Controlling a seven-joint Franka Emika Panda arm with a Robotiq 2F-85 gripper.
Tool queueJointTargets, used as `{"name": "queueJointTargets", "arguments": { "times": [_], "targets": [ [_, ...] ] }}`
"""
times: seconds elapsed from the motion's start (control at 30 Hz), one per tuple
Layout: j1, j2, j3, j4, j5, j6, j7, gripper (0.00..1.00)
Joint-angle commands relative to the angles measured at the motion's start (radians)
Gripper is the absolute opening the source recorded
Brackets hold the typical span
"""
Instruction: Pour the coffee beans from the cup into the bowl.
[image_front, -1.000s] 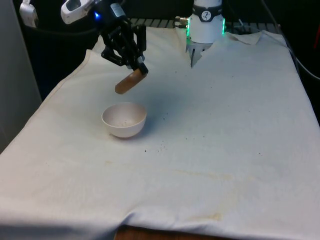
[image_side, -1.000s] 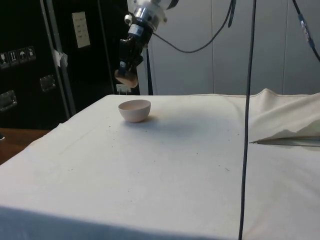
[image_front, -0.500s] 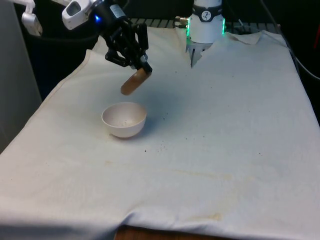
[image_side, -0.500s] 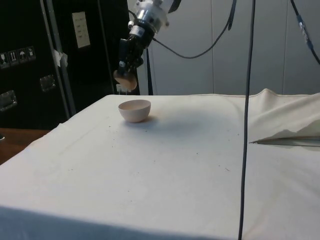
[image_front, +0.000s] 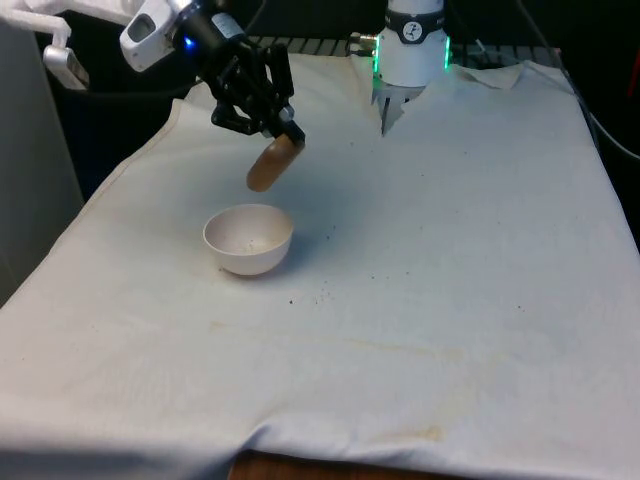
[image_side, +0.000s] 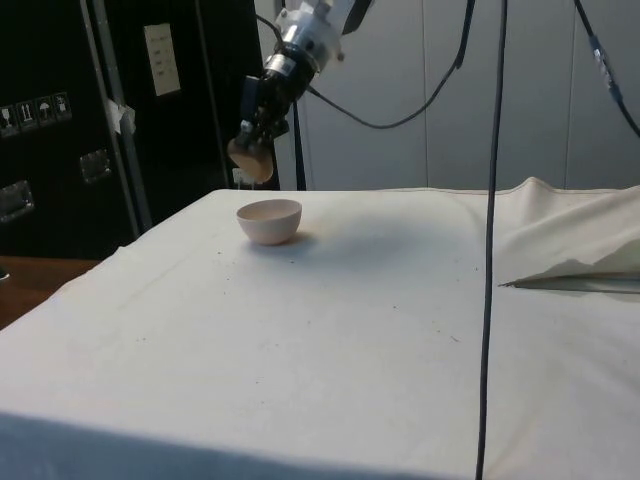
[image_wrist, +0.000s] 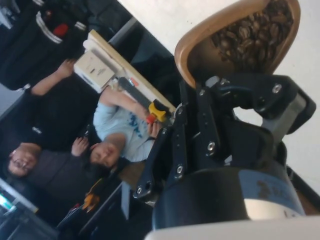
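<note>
Gripper (image_front: 283, 137) clamped on a tan cup (image_front: 268, 168), held tilted in the air above the white bowl (image_front: 248, 239), toward its far side. Coffee beans (image_wrist: 250, 30) lie inside the cup near its lip. Bowl sits on the white-clothed bench (image_front: 450, 300). People beyond the bench.

We see a counter (image_front: 450, 250) with a white cloth (image_front: 480, 180) over it. The cloth has some light brown stains near the front edge, and it is wrinkled at the far end. A white bowl (image_front: 248, 238) sits right on the cloth, toward the front view's left. Little dark specks (image_front: 322, 293) lie on the cloth just beside the bowl. In the side view we see the bowl (image_side: 269, 220) sitting upright near the far edge of the counter.
</note>
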Motion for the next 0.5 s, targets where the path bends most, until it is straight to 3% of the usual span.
{"name": "queueJointTargets", "arguments": {
  "times": [0.0, 0.17, 0.2, 0.23, 0.47],
  "targets": [
    [-0.010, 0.006, 0.005, 0.008, 0.008, -0.015, 0.000, 0.00],
    [-0.015, 0.033, -0.021, 0.024, 0.050, -0.076, -0.015, 0.00],
    [-0.004, 0.027, -0.028, 0.017, 0.044, -0.065, -0.015, 0.00],
    [-0.015, 0.037, -0.025, 0.026, 0.056, -0.085, -0.017, 0.00],
    [-0.022, 0.068, -0.052, 0.043, 0.098, -0.147, -0.031, 0.00]
  ]
}}
